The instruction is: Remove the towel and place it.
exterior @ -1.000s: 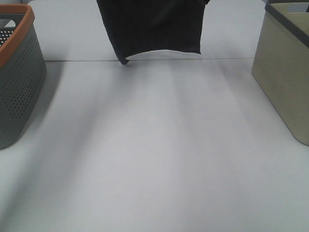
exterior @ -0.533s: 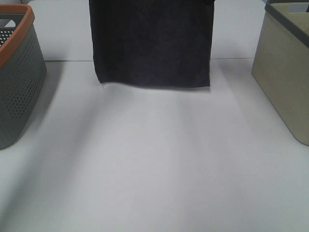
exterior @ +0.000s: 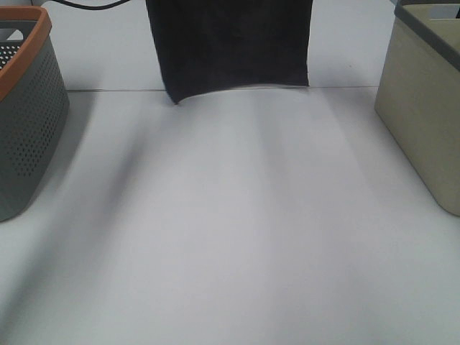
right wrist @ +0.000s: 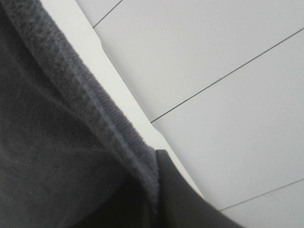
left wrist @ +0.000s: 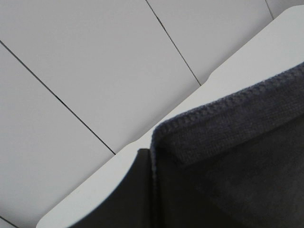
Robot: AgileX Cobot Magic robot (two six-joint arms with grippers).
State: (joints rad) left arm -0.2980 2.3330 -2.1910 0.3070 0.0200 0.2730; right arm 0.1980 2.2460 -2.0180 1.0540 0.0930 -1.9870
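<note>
The dark charcoal towel (exterior: pixel 233 47) hangs in the air at the top middle of the exterior high view, its lower hem just above the white table (exterior: pixel 230 230). Both arms are out of that view, above its top edge. In the left wrist view my left gripper (left wrist: pixel 151 190) is shut on the towel (left wrist: pixel 237 156), with one dark finger (left wrist: pixel 123 199) pressed against the stitched hem. My right gripper (right wrist: pixel 154 194) is likewise shut on the towel (right wrist: pixel 52 142) in the right wrist view, a dark finger (right wrist: pixel 185 204) lying beside the hem.
A grey perforated basket with an orange rim (exterior: pixel 25 122) stands at the left edge of the table. A beige basket with a dark rim (exterior: pixel 424 108) stands at the right edge. A thin seam line crosses the table behind the towel's hem.
The towel's lower hem dropped and spread wider half a second ago, then rose again toward the far side. Both grips have held.
</note>
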